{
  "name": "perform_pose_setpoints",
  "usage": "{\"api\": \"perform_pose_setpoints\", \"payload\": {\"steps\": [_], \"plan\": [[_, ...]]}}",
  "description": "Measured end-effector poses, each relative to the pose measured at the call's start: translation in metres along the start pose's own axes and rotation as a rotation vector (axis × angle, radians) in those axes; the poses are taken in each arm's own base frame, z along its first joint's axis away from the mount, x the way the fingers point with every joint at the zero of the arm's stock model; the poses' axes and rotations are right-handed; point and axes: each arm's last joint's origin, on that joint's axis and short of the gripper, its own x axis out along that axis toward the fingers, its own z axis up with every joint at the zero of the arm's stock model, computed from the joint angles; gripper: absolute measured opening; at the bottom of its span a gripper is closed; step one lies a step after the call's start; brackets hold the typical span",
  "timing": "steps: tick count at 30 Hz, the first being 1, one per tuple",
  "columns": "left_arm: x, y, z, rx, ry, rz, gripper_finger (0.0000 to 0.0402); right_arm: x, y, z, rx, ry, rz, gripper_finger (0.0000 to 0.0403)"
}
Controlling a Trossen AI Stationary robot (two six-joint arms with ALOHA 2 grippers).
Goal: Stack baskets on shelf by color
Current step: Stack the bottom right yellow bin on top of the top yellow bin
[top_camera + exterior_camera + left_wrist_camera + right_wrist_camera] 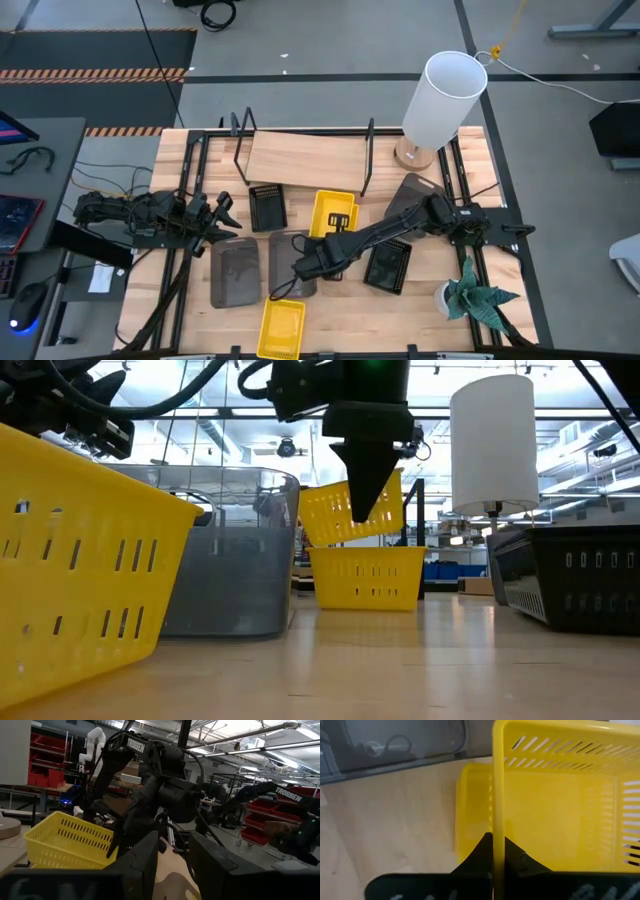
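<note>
My right gripper [336, 230] hangs over the table's middle, shut on a yellow basket [350, 510] that sits tilted above a second yellow basket [365, 575] standing on the tabletop. A third yellow basket [283, 328] lies at the near edge. Two grey baskets [235, 272] [290, 262] lie side by side left of the right arm. One black basket [267, 207] is in front of the shelf [300, 155], and another [388, 265] is under the right arm. My left gripper [222, 213] is open at the table's left, above the wood, touching nothing. My right gripper pinches one side wall of the yellow basket at its rim [498, 827], one finger inside the basket and one outside. The fingers [365, 490] come from above, pointing down. The basket is lifted and tilted over the lower yellow basket [470, 815]; whether they touch I cannot tell.
A tall white lamp [445, 95] stands at the shelf's right end. A small potted plant [475, 295] sits at the near right. A dark grey basket [415, 190] lies right of the shelf. Cables trail off the left side.
</note>
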Motion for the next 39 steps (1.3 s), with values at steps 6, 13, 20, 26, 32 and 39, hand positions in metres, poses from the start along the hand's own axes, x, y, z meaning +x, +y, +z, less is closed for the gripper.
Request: {"api": "perform_pose_setpoints", "payload": {"steps": [6, 13, 20, 26, 32, 39], "plan": [[0.000, 0.000, 0.000, 0.000, 0.000, 0.000, 0.0117, 0.010, -0.001, -0.002, -0.009, 0.024, 0.008, 0.0004], [0.000, 0.000, 0.000, 0.000, 0.000, 0.000, 0.0117, 0.004, -0.011, -0.014, 0.025, -0.023, 0.074, 0.0003], [0.000, 0.000, 0.000, 0.000, 0.000, 0.000, 0.0117, 0.005, -0.019, -0.033, 0.119, -0.157, 0.202, 0.0003], [0.000, 0.000, 0.000, 0.000, 0.000, 0.000, 0.0117, 0.011, -0.020, -0.043, 0.152, -0.146, 0.209, 0.0003], [0.000, 0.000, 0.000, 0.000, 0.000, 0.000, 0.0117, 0.013, -0.019, -0.041, 0.175, -0.166, 0.221, 0.0017], [0.000, 0.000, 0.000, 0.000, 0.000, -0.001, 0.0117, 0.013, -0.018, -0.041, 0.207, -0.154, 0.252, 0.0043]]}}
